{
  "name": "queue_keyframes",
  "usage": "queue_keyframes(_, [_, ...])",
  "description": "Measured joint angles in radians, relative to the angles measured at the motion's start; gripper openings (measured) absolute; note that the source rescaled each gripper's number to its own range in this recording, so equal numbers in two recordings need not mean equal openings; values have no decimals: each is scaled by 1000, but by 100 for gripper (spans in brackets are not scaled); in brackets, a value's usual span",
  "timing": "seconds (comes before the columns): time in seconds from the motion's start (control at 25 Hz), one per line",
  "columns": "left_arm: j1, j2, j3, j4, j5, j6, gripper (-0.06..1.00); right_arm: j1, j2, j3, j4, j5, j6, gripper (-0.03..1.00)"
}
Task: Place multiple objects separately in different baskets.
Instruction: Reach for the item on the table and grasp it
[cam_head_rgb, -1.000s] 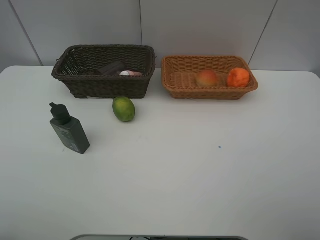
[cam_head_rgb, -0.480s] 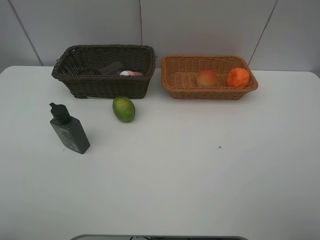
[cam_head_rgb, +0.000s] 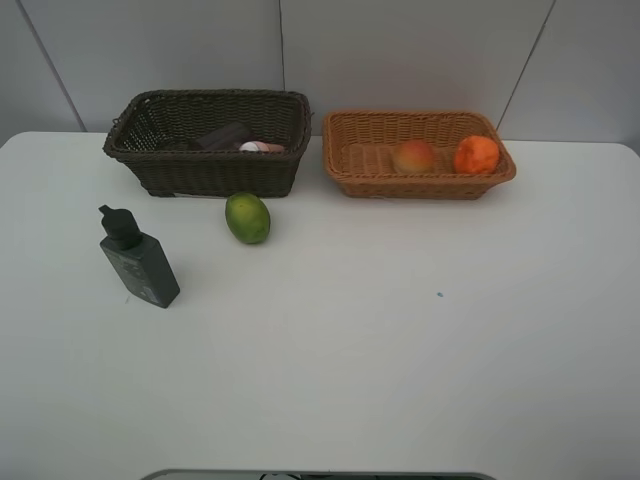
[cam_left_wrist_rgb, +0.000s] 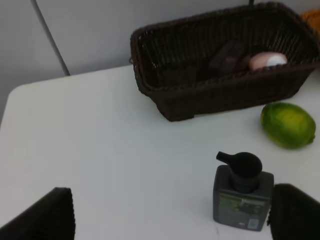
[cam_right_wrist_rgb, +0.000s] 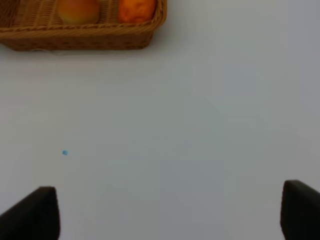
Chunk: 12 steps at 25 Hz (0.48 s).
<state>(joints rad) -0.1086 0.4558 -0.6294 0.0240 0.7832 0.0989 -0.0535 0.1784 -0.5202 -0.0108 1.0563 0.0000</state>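
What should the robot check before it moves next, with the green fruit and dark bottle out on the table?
1. Left gripper open, empty: ok.
2. Right gripper open, empty: ok.
3. Dark grey-green pump bottle upright, clear to grasp: ok.
4. Round green citrus fruit in a basket: not ok, it lies on the white table beside the dark brown wicker basket.
5. Room in the light orange-tan wicker basket beside the red-yellow peach-like fruit and round orange: ok.

No visible change, nothing shifts around the dark basket (cam_head_rgb: 215, 178), bottle (cam_head_rgb: 142, 266) and citrus (cam_head_rgb: 247, 217) unmoved
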Motion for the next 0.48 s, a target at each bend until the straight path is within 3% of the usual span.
queue_keyframes(0.28, [0,380,-111,-59,-68,19,99,0,0,0,0,0,0,91])
queue_keyframes(0.48, [-1,640,-241,-143,7,43,99,0,-4,0,0,-1,0,91])
